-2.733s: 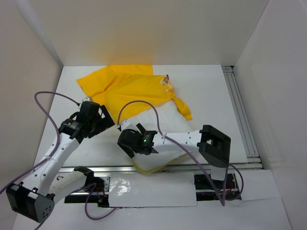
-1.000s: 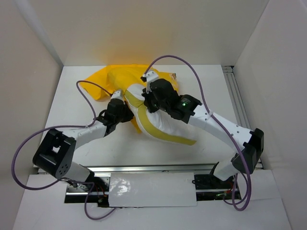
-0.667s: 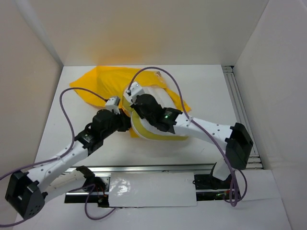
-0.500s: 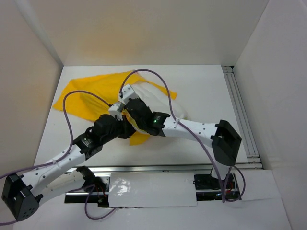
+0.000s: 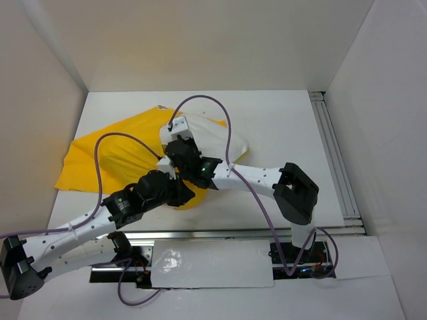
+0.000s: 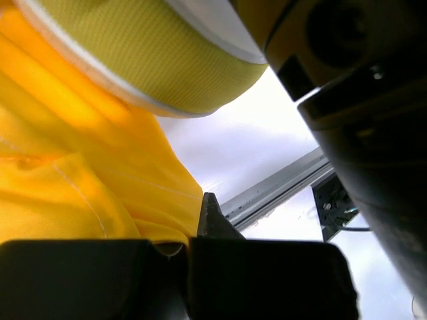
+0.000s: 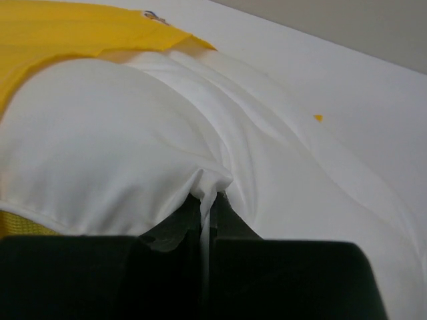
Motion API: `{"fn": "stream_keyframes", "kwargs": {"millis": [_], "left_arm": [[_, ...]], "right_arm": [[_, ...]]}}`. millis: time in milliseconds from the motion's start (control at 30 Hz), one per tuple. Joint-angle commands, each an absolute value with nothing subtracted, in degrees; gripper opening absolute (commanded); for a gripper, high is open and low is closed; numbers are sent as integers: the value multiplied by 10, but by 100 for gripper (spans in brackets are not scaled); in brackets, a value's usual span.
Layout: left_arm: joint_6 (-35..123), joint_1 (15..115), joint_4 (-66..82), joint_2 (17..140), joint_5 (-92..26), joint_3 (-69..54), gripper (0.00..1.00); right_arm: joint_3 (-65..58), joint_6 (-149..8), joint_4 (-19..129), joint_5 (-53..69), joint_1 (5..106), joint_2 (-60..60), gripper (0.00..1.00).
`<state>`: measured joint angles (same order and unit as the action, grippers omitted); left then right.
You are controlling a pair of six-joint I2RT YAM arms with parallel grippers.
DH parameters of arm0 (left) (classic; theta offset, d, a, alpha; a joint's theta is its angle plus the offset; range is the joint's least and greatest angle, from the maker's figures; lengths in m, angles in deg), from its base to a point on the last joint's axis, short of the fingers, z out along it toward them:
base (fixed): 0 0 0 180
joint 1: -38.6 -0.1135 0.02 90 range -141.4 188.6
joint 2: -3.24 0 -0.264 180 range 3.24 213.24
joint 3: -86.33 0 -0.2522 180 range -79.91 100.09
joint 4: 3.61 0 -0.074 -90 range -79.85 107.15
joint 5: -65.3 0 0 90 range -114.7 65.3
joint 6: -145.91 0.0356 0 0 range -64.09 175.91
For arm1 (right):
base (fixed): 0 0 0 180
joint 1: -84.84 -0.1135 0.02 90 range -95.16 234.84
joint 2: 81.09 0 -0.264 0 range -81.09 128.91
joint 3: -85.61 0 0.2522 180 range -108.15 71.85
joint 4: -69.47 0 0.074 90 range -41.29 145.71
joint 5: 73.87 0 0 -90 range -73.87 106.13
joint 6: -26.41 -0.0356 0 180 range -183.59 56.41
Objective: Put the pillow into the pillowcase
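Observation:
The white pillow (image 5: 223, 137) lies mid-table, its left part under the right arm. My right gripper (image 5: 181, 137) is shut on a pinched fold of the pillow (image 7: 133, 133), the fold caught between its jaws (image 7: 208, 195). The yellow pillowcase (image 5: 107, 150) spreads flat toward the left wall. Below the right arm, my left gripper (image 5: 185, 193) is shut on the pillowcase's near edge (image 6: 80, 200). In the left wrist view its fingertips (image 6: 212, 217) clamp yellow cloth, and the pillow's yellow mesh strip (image 6: 133, 53) bulges just above. A small print shows on the pillowcase.
An aluminium rail (image 5: 233, 233) runs along the near table edge and another (image 5: 333, 153) along the right side. White walls close the table in on the left, back and right. Purple cables (image 5: 200, 100) loop over the cloth. The right arm's dark body (image 6: 360, 100) crowds the left wrist.
The left gripper has moved right and shut on the pillowcase, which now spreads further left. The right gripper has moved up and toward the back wall with the pillow, and more white pillow shows.

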<state>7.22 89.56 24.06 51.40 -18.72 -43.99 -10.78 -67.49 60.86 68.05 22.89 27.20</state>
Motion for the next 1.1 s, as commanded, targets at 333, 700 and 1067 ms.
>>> {"fn": "stream_keyframes", "kwargs": {"millis": [333,700,1067], "left_arm": [[91,971,263,520,-258,-368,9],[85,971,402,572,-197,-282,86],[86,819,580,764,-59,-75,100]], "right_arm": [[94,-757,642,223,284,82,57],[138,-792,497,270,374,-61,100],[186,-849,457,273,454,-109,100]]}}
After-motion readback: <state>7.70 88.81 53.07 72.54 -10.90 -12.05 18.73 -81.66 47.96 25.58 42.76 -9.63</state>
